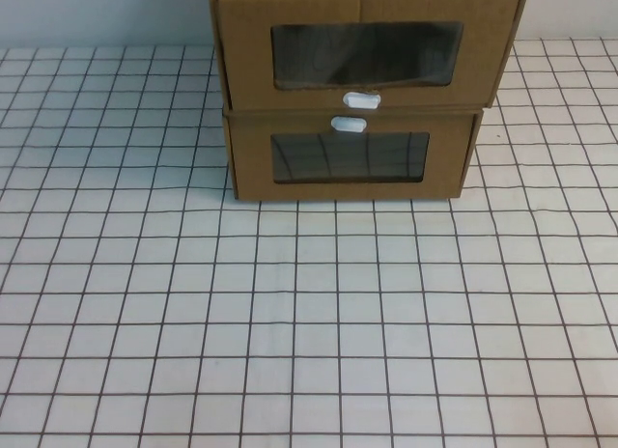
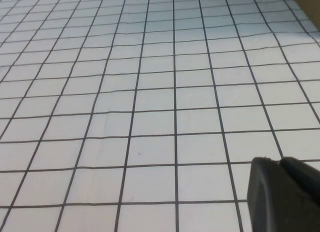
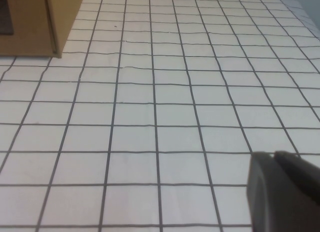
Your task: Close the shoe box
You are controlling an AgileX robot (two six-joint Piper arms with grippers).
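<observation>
The left gripper [image 2: 285, 194] hangs over bare grid-lined table [image 1: 309, 313]; it is closed and empty. The shoe box [image 1: 357, 42] sits atop a second box [image 1: 352, 154] at the far middle, its drawer front jutting forward, unlabelled. The right gripper [image 3: 282, 192] hovers well away from the stack, closed and empty.

High view angled down at table [image 1: 309, 322], both wrist views skimming its grid.

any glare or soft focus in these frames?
High view: evenly lit, grid reflected in the shoe box window. Left wrist view: left end effector a dark blur at the edge. Right wrist view: right end effector equally blurred, cloth sharp.
</observation>
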